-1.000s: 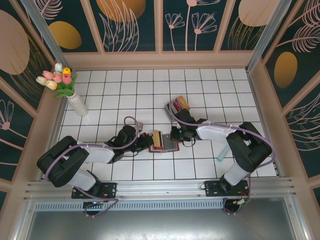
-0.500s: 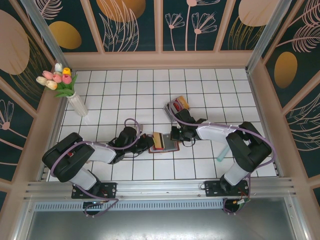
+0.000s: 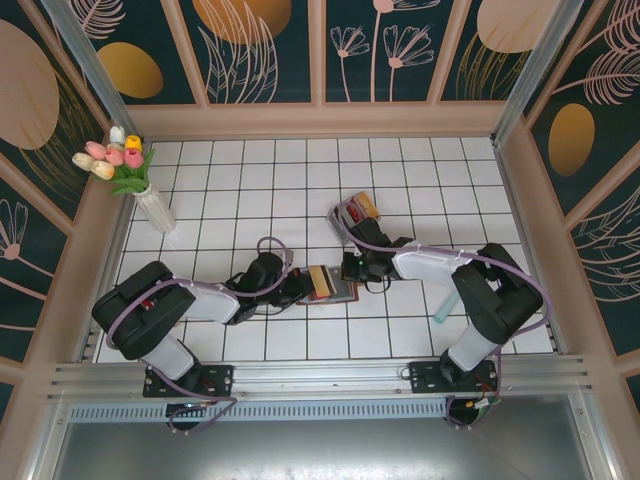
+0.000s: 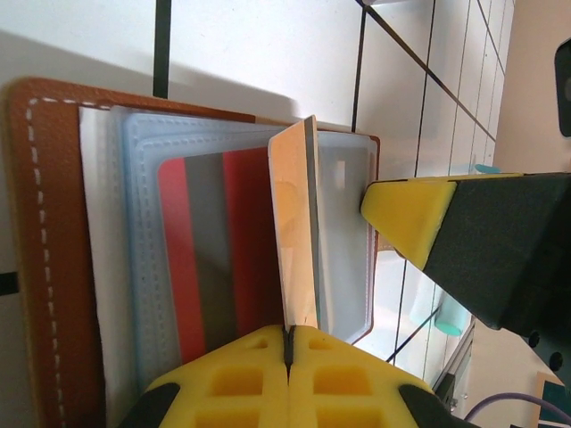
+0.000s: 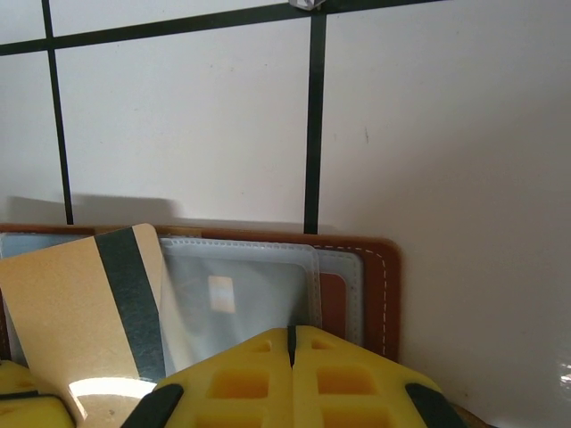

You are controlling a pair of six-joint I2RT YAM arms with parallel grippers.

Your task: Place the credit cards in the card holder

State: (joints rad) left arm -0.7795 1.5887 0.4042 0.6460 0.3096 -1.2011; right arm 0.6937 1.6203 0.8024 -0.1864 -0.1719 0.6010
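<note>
The brown leather card holder [image 3: 338, 290] lies open and flat on the white-tiled worktop [image 3: 300, 190], around the middle from left to right and nearer the near edge than the far one. Its clear plastic sleeves [image 4: 343, 241] face up, and a red card [image 4: 210, 259] with a dark stripe sits under one of them.

The left gripper [image 4: 288, 343] reaches in from the left. Its yellow foam jaws are pressed fully together on the bottom edge of a tan-orange card [image 4: 294, 250]. This card stands on edge over the card holder, above the sleeves and just beside the red card. From the right wrist, the tan-orange card [image 5: 80, 303] shows a black magnetic stripe and leans over the left part of the card holder [image 5: 379, 285].

The right gripper [image 5: 290, 343] comes in from the right, and its jaws are closed too, with no gap between the pads. Its tips are at the right-hand edge of the card holder, against the clear sleeve there. The pictures do not show whether it is pinching the sleeve or only pressing on it. From above, the left gripper [image 3: 298, 285] and right gripper [image 3: 352, 272] sit on either side of the card holder, close together.

Just behind the right gripper, toward the centre of the worktop, a pale tray [image 3: 345, 213] holds coloured cards. A white vase [image 3: 155, 208] of tulips [image 3: 115, 155] stands at the far left corner.
</note>
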